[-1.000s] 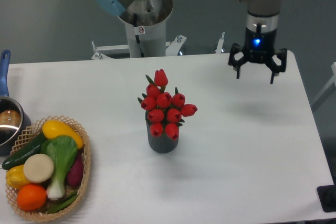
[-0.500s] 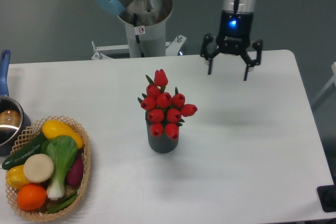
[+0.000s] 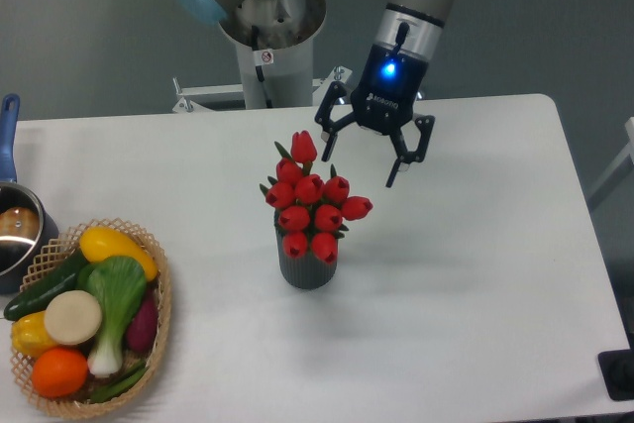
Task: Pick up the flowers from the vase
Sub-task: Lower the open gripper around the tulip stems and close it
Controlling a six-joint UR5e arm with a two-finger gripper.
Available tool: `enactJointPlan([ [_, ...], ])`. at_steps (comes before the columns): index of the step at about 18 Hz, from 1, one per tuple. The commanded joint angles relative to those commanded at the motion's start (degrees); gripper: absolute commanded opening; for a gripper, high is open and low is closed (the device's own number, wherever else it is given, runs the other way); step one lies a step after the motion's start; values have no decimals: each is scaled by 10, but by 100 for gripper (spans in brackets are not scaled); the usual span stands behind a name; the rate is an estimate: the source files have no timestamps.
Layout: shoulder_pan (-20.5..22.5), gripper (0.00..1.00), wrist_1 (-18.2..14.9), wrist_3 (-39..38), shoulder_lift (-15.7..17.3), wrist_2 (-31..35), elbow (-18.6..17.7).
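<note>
The white bench (image 3: 466,274) carries everything, and over its far middle hangs the arm's end effector (image 3: 359,155), fingers spread wide and holding nothing, tilted toward the bouquet. The flowers (image 3: 311,203) stand in the vase (image 3: 308,268) near the bench's centre, just left of and below the open fingers — close, but apart from them.

The step in hand looks like the approach to the grasp. To do it well, the fingers should probably straddle the bunch below the buds, where leaves and stems gather above the vase mouth, then close gently and lift straight up so the vase is not tipped or dragged. The tallest bud sits nearest the left finger; brushing it could skew the bunch.

Counted: one basket (image 3: 158,344) of vegetables at the left front, one pot (image 3: 14,230) with a blue handle at the left edge, one vase, about nine red buds.
</note>
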Motion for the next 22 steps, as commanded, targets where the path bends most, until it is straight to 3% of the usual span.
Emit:
enactJointPlan([
  [6, -8, 100, 4, 62, -72, -35, 6],
  [11, -3, 100, 2, 55, -81, -113, 3],
  [15, -2, 99, 3, 56, -98, -134, -2],
  [16, -2, 87, 3, 56, -99, -134, -2],
  [19, 3, 14, 3, 55, -99, -135, -13],
  [20, 3, 3, 3, 55, -98, -134, -17],
  [22, 6, 2, 3, 55, -91, -135, -23],
])
